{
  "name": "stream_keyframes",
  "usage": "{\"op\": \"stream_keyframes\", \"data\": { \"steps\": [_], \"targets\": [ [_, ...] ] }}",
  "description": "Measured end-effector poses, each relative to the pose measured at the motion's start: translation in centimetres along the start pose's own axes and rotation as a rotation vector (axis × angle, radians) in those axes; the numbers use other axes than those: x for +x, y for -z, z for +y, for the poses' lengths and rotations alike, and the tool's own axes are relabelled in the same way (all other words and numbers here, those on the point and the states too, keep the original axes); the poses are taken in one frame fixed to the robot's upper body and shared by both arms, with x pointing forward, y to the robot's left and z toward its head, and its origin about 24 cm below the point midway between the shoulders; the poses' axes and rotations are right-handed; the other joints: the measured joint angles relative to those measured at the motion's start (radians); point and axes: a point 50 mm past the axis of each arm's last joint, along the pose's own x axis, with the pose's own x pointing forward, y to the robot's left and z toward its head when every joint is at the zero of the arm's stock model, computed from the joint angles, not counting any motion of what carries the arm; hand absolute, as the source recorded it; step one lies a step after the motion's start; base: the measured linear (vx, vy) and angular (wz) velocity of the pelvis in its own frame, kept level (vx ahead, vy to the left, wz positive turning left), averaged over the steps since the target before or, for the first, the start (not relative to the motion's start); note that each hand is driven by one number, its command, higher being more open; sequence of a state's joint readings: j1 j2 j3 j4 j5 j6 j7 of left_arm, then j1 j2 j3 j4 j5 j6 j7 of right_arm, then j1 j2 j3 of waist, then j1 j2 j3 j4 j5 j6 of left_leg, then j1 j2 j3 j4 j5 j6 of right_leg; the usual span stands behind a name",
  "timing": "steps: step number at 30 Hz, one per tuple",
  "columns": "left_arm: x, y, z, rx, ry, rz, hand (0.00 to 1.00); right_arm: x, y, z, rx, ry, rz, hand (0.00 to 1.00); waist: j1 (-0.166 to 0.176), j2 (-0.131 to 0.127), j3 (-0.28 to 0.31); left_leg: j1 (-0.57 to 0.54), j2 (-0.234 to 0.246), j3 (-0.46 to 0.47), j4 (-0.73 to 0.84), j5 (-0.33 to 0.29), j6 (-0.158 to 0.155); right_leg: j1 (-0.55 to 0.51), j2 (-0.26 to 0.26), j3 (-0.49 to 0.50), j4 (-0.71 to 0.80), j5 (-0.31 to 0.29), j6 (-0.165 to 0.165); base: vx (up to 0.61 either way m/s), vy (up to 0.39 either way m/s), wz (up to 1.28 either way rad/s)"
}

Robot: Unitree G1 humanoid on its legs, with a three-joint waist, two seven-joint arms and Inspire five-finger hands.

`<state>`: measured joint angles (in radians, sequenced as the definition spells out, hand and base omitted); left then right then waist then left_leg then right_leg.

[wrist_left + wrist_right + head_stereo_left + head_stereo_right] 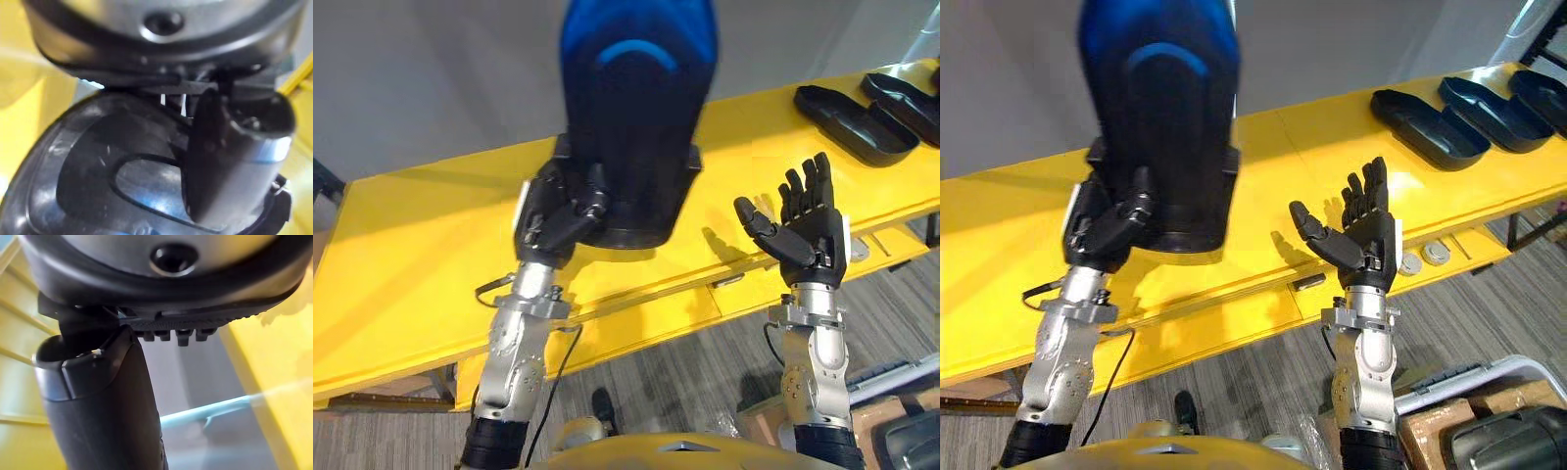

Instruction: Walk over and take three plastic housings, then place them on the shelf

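**Left eye view.** Your left hand (558, 211) is curled round the near lower corner of one plastic housing (636, 117). The housing stands almost upright above the yellow surface (401, 255), with its tall end rising toward the camera. All the weight sits above the fingers, so I'd judge that a quick swing or a roll of the wrist could lever it out of the grasp. It would then fall onto the surface or over the near edge. Your right hand (808, 230) is to the right of it, palm up, fingers straight and spread, holding nothing.

**Right eye view.** The other housings (1430, 127) lie in a row at the far right end of the yellow surface, well apart from both hands. The lifted housing hides much of the far left. If you turn or step toward the row, you may not see what its top end is about to strike. A grey crate (1489, 411) stands on the floor at near right, where a sidestep could catch it.

**Left wrist view.** The left thumb (230, 161) lies across the hollow inner face of the housing. You cannot tell from here how much of the outer wall the fingers cover, so treat the hold as light.

**Right wrist view.** The right thumb (102, 411) stands free of the fingertips (171, 335), with nothing between them. This released hand hangs close to the front of the yellow surface, so a careless reach could knock that edge.
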<state>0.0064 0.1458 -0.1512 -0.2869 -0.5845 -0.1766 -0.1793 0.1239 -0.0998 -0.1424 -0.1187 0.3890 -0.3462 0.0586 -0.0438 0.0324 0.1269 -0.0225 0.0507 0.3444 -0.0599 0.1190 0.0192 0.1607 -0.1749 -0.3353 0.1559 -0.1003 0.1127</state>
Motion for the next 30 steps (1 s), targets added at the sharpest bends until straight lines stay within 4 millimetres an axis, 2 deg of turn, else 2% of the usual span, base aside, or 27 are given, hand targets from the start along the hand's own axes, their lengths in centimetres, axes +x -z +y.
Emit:
{"op": "stream_keyframes", "data": {
  "steps": [3,5,8,9,12,15,20,26,30],
  "targets": [
    [2.1,0.7,-1.3,-0.017,0.026,0.041,0.00,-0.6,-0.4,0.3,-0.029,-0.019,0.006,1.00,-0.027,-0.001,-0.001,0.005,0.004,0.042,-0.010,0.000,0.000,-0.023,-0.002,0.043,-0.001,0.001,0.001,-0.02,0.013,-0.42],
    [3.2,1.6,-1.2,-0.008,-0.031,0.083,0.00,-0.9,-0.4,0.3,-0.029,-0.023,0.015,1.00,-0.045,-0.004,-0.007,0.017,0.005,0.066,-0.018,0.001,-0.002,-0.025,-0.003,0.061,-0.002,0.001,0.001,-0.04,0.017,-0.46],
    [4.5,3.3,-0.2,0.029,-0.182,0.154,0.00,-1.5,-0.5,0.2,-0.035,-0.019,0.033,1.00,-0.072,-0.010,-0.017,0.018,0.010,0.095,-0.023,0.004,-0.005,-0.048,-0.001,0.091,-0.004,0.001,0.001,-0.06,0.014,-0.36],
    [4.9,4.1,0.8,0.058,-0.283,0.184,0.00,-1.8,-0.5,-0.1,-0.040,-0.013,0.041,1.00,-0.083,-0.012,-0.017,0.011,0.012,0.110,-0.024,0.008,-0.005,-0.061,-0.001,0.098,-0.007,0.001,0.001,-0.08,0.009,-0.36],
    [5.1,4.8,2.9,0.106,-0.478,0.211,0.00,-2.3,-0.4,-0.4,-0.046,-0.021,0.060,1.00,-0.109,-0.012,-0.017,-0.014,0.013,0.130,-0.025,0.022,-0.001,-0.085,0.000,0.113,-0.031,0.000,0.001,-0.08,0.009,-0.24],
    [5.3,4.7,4.2,0.134,-0.611,0.204,0.00,-2.7,-0.2,-0.5,-0.048,-0.036,0.080,1.00,-0.121,-0.012,-0.016,-0.030,0.014,0.138,-0.025,0.035,-0.001,-0.104,0.004,0.122,-0.035,-0.002,0.005,-0.10,0.013,-0.11],
    [7.8,3.5,4.7,0.136,-0.714,0.154,0.00,-2.5,0.0,0.1,-0.003,-0.061,0.087,1.00,-0.125,-0.014,-0.014,-0.078,0.030,0.137,-0.025,0.057,-0.002,-0.153,0.019,0.122,-0.029,0.001,0.009,-0.12,0.023,0.00],
    [9.0,3.8,4.8,0.011,-0.795,0.177,0.00,-2.4,0.4,1.2,0.028,-0.110,0.098,1.00,-0.132,-0.021,0.008,-0.112,0.035,0.134,-0.027,0.073,-0.001,-0.202,0.019,0.124,-0.007,0.000,0.001,-0.08,0.044,0.02],
    [9.5,4.2,4.7,-0.051,-0.807,0.204,0.00,-1.9,0.4,2.3,0.070,-0.143,0.082,1.00,-0.134,-0.028,0.037,-0.132,0.035,0.133,-0.024,0.085,0.016,-0.217,0.018,0.127,-0.001,0.021,0.012,0.00,0.039,0.01]
  ]
}}
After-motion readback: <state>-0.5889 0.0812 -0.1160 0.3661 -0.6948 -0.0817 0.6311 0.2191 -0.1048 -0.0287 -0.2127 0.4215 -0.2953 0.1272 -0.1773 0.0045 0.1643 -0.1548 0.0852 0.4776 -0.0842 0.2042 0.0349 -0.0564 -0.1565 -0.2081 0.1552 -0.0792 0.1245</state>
